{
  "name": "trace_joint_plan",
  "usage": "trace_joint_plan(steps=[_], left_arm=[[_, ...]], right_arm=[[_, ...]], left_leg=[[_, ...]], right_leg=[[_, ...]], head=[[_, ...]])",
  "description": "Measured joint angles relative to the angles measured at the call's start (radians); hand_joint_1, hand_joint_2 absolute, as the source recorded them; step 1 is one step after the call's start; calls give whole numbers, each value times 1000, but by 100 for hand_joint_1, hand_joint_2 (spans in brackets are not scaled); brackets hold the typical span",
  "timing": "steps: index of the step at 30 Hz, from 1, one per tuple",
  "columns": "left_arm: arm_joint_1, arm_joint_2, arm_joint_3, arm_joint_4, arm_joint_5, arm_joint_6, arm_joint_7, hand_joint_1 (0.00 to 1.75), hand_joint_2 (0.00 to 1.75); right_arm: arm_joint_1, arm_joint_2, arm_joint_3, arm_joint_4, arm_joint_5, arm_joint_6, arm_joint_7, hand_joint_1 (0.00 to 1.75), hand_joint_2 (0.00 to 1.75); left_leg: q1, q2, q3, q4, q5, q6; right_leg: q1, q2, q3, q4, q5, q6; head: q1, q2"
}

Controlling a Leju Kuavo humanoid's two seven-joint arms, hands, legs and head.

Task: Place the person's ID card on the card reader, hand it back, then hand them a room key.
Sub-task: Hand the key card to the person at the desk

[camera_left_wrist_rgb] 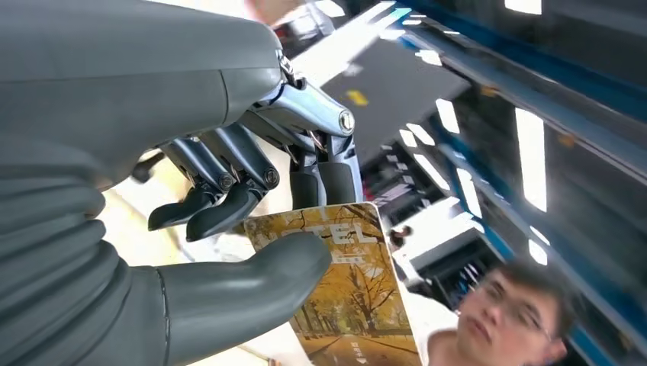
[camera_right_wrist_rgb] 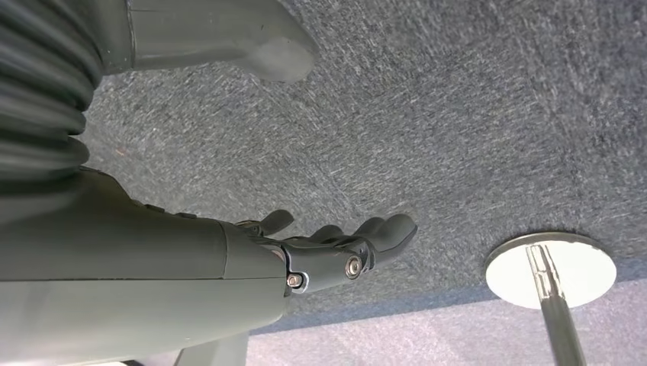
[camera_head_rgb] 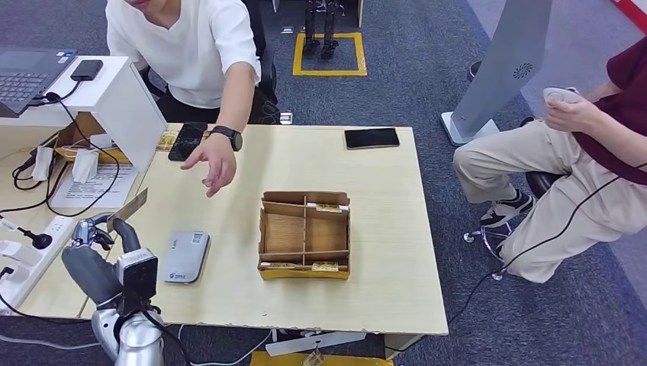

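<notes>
My left hand is raised over the table's near left corner. It pinches a yellow card between thumb and fingers. In the left wrist view the card shows autumn trees and the letters "TEL", with the thumb pressed on its face. The grey card reader lies flat just right of that hand. A person's hand reaches out open above the table, beyond the reader. A wooden box with compartments holds similar yellow cards. My right hand hangs over grey carpet, fingers loosely spread, holding nothing.
A black phone lies at the table's far edge, and another near the person's wrist. A laptop, a white stand, cables and a power strip crowd the left. A second person sits at the right. A chair base stands on the carpet.
</notes>
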Motion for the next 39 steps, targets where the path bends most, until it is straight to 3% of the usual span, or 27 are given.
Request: trace_joint_plan(steps=[5, 13, 22, 23, 26, 27, 39], left_arm=[[-30, 0, -48, 4, 15, -1, 67, 175, 175], [-156, -9, -94, 131, -35, -1, 191, 175, 175], [-209, -14, -128, 229, -43, -1, 243, 175, 175], [-214, -13, -135, 241, -43, -1, 255, 144, 175], [-222, -9, -162, 275, -40, -1, 278, 13, 175], [-224, -8, -172, 285, -38, -1, 282, 0, 175], [-201, -10, -201, 263, 23, 0, 207, 0, 175]], right_arm=[[-2, 6, -4, -5, 27, 0, -4, 0, 175], [-9, 5, -4, 8, 59, 0, -12, 0, 175], [-11, 1, -4, 22, 62, 0, -14, 0, 175], [-12, 0, -4, 24, 62, 0, -13, 0, 175], [-13, -1, -4, 28, 62, 0, -13, 0, 175], [-14, -1, -4, 30, 61, 0, -14, 0, 175], [-15, -4, -5, 40, 15, 0, -24, 0, 175]], left_leg=[[0, 0, 0, 0, 0, 0], [0, 0, 0, 0, 0, 0], [0, 1, -1, 0, 0, 0], [0, 1, -1, 0, 0, 0], [0, 0, -2, 0, 0, 0], [0, 0, -2, 0, 0, 0], [0, 1, -2, 0, 0, 0]], right_leg=[[0, 0, -1, 0, 0, 0], [0, 0, 0, 0, 2, 0], [0, 1, -1, 0, 2, 0], [0, 1, -1, 0, 2, 0], [0, 1, -1, 0, 2, 0], [0, 1, -1, 0, 2, 0], [0, 1, -1, 0, 2, 0]], head=[[0, 0], [0, 0], [0, 0], [0, 0], [0, 0], [0, 0], [0, 0]])
